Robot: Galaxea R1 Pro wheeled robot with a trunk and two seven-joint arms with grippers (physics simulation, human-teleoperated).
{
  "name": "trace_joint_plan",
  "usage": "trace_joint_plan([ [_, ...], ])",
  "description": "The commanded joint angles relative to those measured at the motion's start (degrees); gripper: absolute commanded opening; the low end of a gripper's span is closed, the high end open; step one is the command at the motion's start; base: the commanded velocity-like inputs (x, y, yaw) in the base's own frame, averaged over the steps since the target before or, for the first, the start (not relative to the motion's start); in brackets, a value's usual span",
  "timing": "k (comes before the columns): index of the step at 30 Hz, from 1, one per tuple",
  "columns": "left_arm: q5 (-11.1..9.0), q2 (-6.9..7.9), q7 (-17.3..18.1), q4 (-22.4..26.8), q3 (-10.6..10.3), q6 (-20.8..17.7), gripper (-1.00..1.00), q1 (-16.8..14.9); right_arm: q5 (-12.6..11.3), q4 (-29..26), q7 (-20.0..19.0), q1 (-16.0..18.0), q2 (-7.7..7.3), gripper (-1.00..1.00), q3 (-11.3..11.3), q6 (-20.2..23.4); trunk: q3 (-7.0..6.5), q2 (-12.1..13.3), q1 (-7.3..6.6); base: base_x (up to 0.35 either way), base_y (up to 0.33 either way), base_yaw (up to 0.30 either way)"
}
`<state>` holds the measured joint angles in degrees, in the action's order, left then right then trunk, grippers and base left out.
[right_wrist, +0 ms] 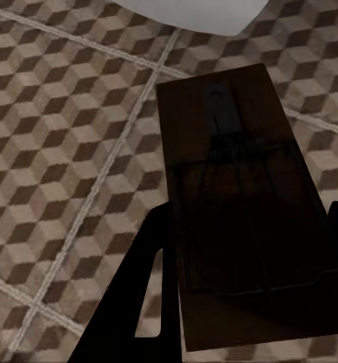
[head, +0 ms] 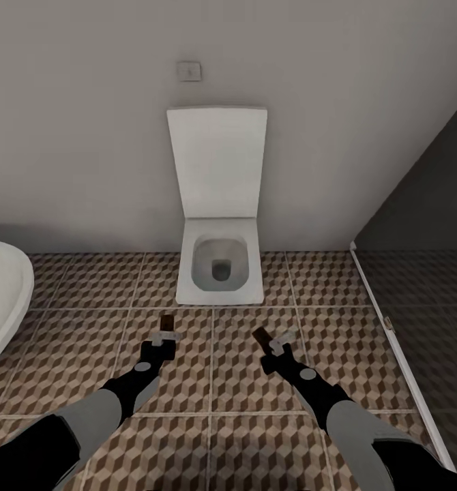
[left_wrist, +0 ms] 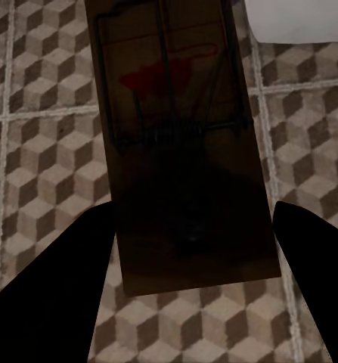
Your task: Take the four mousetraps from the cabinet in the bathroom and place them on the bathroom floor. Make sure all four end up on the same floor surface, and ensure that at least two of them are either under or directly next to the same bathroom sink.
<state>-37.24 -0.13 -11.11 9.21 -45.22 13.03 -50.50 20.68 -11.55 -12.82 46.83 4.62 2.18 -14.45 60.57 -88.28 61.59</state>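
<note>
Faced a pale wall across the upper half of the head view, with a small square plate near top center. Stood over the bathroom floor of cube-patterned tiles filling the lower half. Showed a dark shower area at the right edge behind a pale threshold strip. Showed a white toilet at center with its lid raised against the wall, and the curved rim of a white sink at the left edge.

Reached 2 arms forward from the bottom of the frame. Held 1 mousetrap apiece, 2 in all, both above the tiles just in front of the toilet. Left gripper clamped on the left mousetrap, board pointing straight up-frame; in the left wrist view the board sat between 2 dark fingers, with wire parts and a red mark on top. Right gripper clamped on the right mousetrap, tilted toward upper left; in the right wrist view the dark board sat between the fingers.
</note>
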Motion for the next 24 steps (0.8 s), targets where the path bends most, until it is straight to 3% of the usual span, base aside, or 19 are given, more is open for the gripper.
trace_joint_plan([
  [1,-0.29,0.01,-0.32,-0.01,-0.49,0.16,-1.00,-0.03,0.14,0.02,-0.50,0.02,0.01,-1.00,0.30,-0.24,0.03,-0.02,0.00,0.000,0.000,0.000],
  [10,-0.29,0.05,-0.32,0.01,-0.48,0.16,-1.00,0.05,0.06,-0.14,-1.06,0.02,0.04,-1.00,0.37,-0.66,1.54,-3.22,1.75,0.000,0.000,0.000],
  [24,-0.29,-0.07,-0.32,0.01,-0.57,0.16,-1.00,0.06,0.06,-0.16,-1.07,0.02,0.04,-1.00,0.38,-0.75,5.27,-8.84,4.83,0.000,0.000,0.000],
])
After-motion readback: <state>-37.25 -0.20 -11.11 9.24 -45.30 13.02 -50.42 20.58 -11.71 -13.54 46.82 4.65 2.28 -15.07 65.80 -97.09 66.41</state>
